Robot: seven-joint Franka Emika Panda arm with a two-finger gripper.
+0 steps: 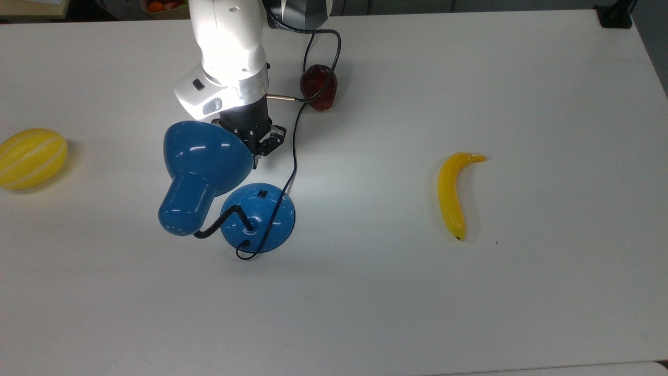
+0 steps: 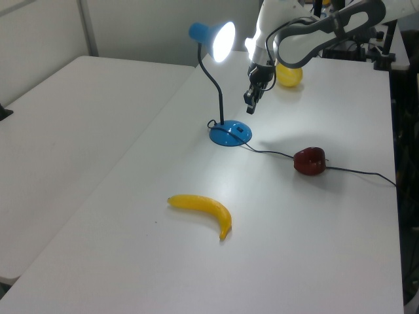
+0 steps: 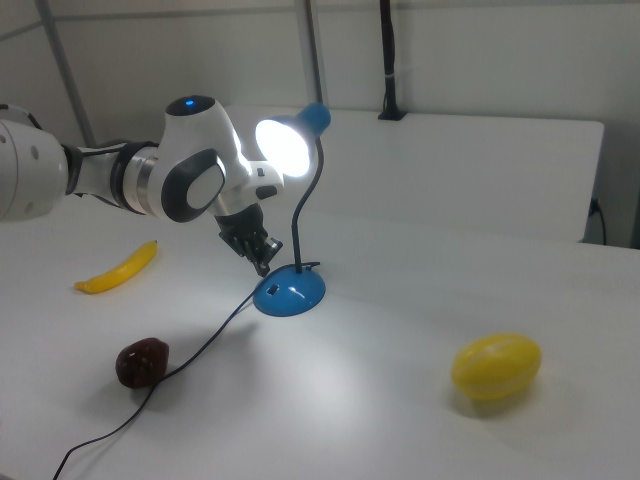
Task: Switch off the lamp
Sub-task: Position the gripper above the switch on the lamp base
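**Gripper closing on a lit lamp's switch**

Above the lamp's (image 1: 209, 177) round base (image 2: 230, 134), the gripper (image 2: 250, 106) hangs with its fingers drawn together, tips pointing down, clear of the base and just beside the shade (image 1: 206, 156). That lamp stands near the middle of the table (image 1: 522, 287); its bulb is lit and throws a bright pool across the top. A small black switch (image 1: 262, 194) sits on the base dome, on the side toward the gripper.

What could go wrong, as I judge it: the switch is small and the dome sloped, so a slightly off descent could let the tip slide off and shove the base instead. The arm passes close to the shade and gooseneck (image 3: 308, 205); a brush there could tip the lamp. The cord (image 1: 293, 156) runs right beside the gripper and might snag.

The table is plain white and matte. A banana (image 1: 453, 194), a dark red fruit (image 1: 318, 87) and a yellow melon (image 1: 31, 157) lie well apart from the lamp. Pale walls stand behind.
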